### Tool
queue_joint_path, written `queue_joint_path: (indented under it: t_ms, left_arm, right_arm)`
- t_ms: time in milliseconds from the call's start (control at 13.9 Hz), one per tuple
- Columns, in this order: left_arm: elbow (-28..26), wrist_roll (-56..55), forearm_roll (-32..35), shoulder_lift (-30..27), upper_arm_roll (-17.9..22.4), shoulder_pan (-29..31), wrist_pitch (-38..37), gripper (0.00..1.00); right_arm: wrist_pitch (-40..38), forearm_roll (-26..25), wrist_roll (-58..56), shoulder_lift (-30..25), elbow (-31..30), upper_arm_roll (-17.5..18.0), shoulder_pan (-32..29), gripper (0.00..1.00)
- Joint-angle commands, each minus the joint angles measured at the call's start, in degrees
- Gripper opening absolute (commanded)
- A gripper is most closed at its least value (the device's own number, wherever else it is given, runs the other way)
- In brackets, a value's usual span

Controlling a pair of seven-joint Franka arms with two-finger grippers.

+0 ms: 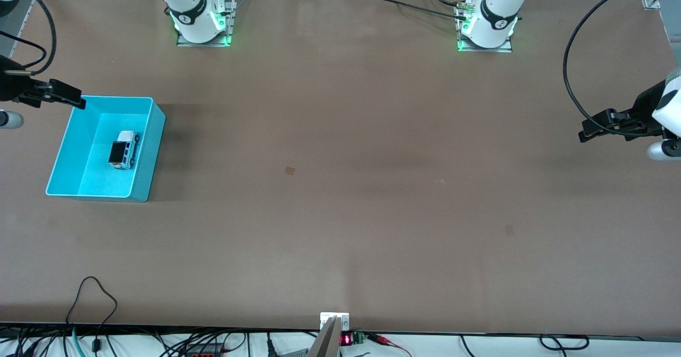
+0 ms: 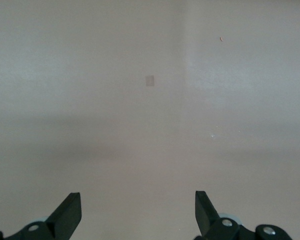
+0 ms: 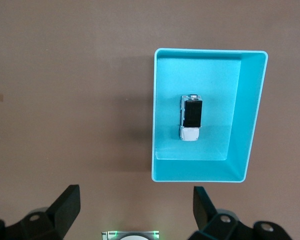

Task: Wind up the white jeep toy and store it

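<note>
The white jeep toy (image 1: pixel 124 149) is sitting on its wheels inside the turquoise bin (image 1: pixel 149 149), at the middle left of the front view, on the brown bench (image 1: pixel 340 187). Judging by that, the storing step is looking finished and both arms are waiting. The right gripper (image 1: pixel 66 97) is hanging over the bin's upper left corner, fingers (image 3: pixel 65 205) spread wide and holding nothing. The left gripper (image 1: pixel 598 128) is hovering over bare bench at the frame's right edge, fingers (image 2: pixel 67 212) likewise wide and empty. Any next move is probably only pulling the arms clear.
</note>
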Motion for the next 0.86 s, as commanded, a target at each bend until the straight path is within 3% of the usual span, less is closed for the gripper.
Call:
queue_joint_path:
  t_ms: [0, 790]
  left_arm:
    - [-0.8, 0.4, 0.9, -1.2, 0.4, -0.7, -0.1, 1.00]
    - [-0.8, 0.3, 0.9, -1.0, 0.6, -0.6, -0.2, 1.00]
  right_arm:
    - [0.1, 1.1, -0.4, 0.0, 0.7, -1.0, 0.8, 1.00]
    - [0.1, 1.9, -0.6, 0.1, 1.1, -1.1, 0.8, 1.00]
